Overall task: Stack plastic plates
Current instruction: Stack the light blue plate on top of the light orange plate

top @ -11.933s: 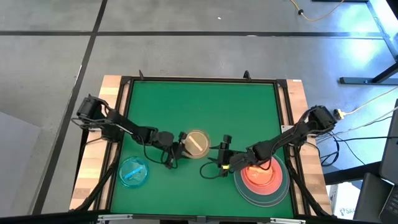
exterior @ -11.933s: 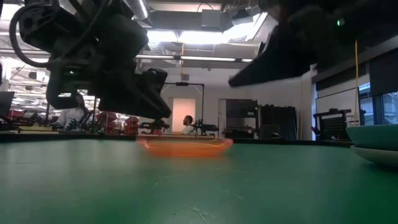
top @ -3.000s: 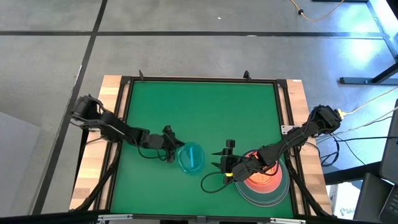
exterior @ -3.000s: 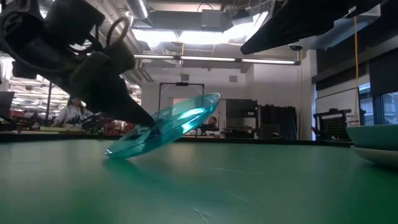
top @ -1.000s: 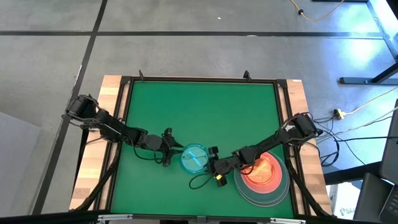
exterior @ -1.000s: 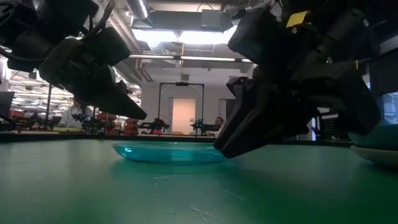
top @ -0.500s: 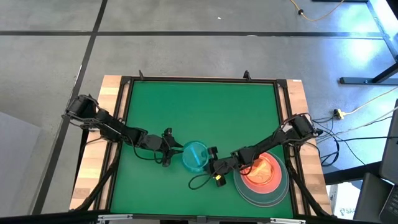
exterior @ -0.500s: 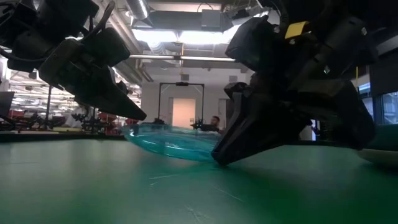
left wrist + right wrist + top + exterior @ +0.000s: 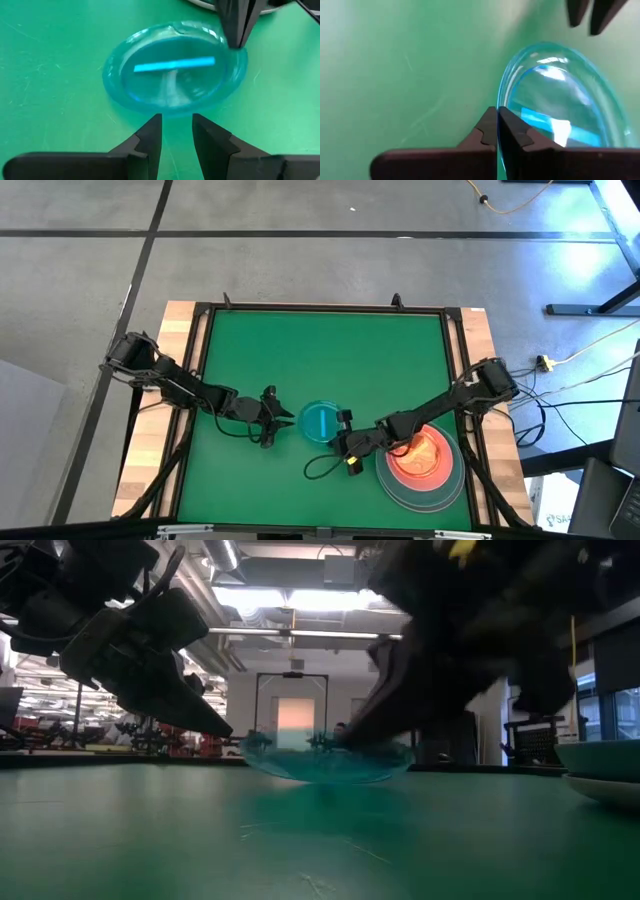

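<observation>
A small translucent blue plate (image 9: 322, 421) hangs just above the green table, between my two grippers. My right gripper (image 9: 343, 432) is shut on its rim on the side toward the table's right. My left gripper (image 9: 284, 420) stands open just left of the plate, its fingers (image 9: 152, 135) short of the rim and touching nothing. In the low view the blue plate (image 9: 325, 762) shows above the table top. At the near right a large grey plate (image 9: 440, 492) carries a pink plate and a small orange-yellow one (image 9: 420, 454). My right gripper pinches the blue plate's rim (image 9: 501, 102) between its two shut fingers, on the side toward the table's right edge. The fingers come slanting down from the right. The plate is lifted clear of the table, roughly level and reaching out leftward from the fingers.
The stack of plates (image 9: 605, 775) lies close behind my right arm at the table's near right. A raised black frame (image 9: 320, 308) borders the green mat. The far half of the mat (image 9: 320, 360) is bare.
The blue plate lay flat on the table a second ago; it tipped and now hangs clear, shifted slightly toward the right and far edges. My right gripper has taken hold of its rim and risen with it.
</observation>
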